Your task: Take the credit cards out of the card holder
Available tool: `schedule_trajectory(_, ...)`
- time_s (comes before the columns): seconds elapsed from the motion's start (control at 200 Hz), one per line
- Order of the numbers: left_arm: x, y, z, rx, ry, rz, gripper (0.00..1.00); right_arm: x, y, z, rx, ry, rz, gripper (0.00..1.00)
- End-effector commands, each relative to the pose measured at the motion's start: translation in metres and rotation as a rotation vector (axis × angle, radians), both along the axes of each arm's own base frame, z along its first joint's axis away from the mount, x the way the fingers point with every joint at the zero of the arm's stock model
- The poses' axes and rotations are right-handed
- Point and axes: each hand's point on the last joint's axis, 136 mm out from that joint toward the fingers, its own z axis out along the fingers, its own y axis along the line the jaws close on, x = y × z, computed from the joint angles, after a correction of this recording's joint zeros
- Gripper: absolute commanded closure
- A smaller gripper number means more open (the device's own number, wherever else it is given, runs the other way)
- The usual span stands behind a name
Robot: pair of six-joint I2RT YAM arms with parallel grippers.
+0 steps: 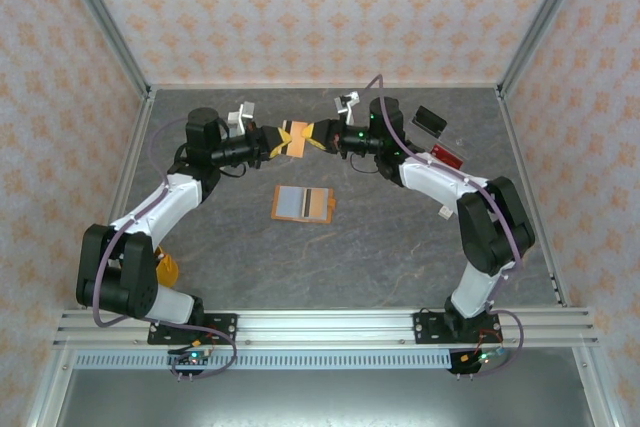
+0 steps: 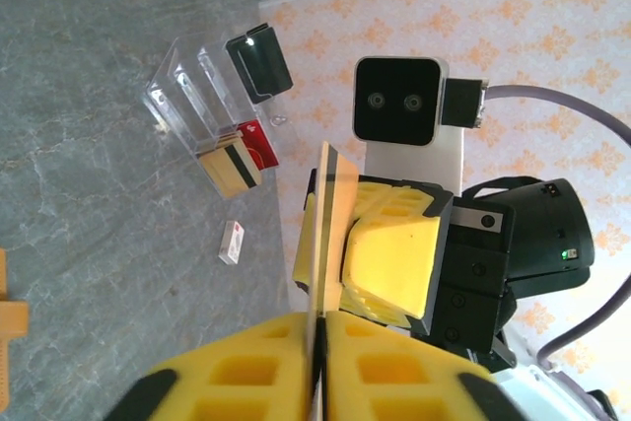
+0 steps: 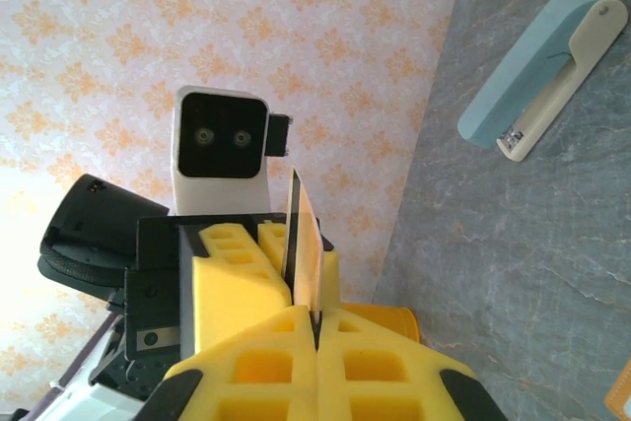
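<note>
The orange card holder (image 1: 303, 203) lies open and flat; one credit card (image 1: 297, 137) is held aloft beyond it.

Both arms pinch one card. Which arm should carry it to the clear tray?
Probably the right: its jaws grip the credit card too, and the clear tray sits on its side.

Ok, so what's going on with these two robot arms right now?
The two arms meet above the far half of the table. The left hand and the right hand are each shut on opposite ends of one thin card, holding it in the air between them. The orange card holder lies open and flat on the table, nearer the arm bases.
</note>
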Motion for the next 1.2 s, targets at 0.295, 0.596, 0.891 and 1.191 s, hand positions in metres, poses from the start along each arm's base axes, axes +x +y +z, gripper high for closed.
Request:
schedule_trajectory(0.295, 0.0, -0.014, 0.023, -0.039, -0.068, 0.041, 1.0, -0.008, 0.014, 0.023, 0.161, -0.003, -0.006, 0.83)
schedule_trajectory(0.596, 0.001, -0.009, 0.008, 0.003, -0.031, 0.074, 0.99, 0.001, 0.001, 0.019, 0.154, -0.005, -0.078, 0.98)
schedule_trajectory(0.891, -0.01, 0.03, -0.037, 0.298, 0.096, 0.177, 0.41, 0.015, -0.043, -0.008, -0.267, -0.169, -0.209, 1.0)
schedule_trajectory(1.191, -0.022, 0.09, -0.067, 0.634, 0.188, 0.275, 0.13, 0.048, -0.149, -0.01, -0.846, -0.376, -0.351, 1.0)
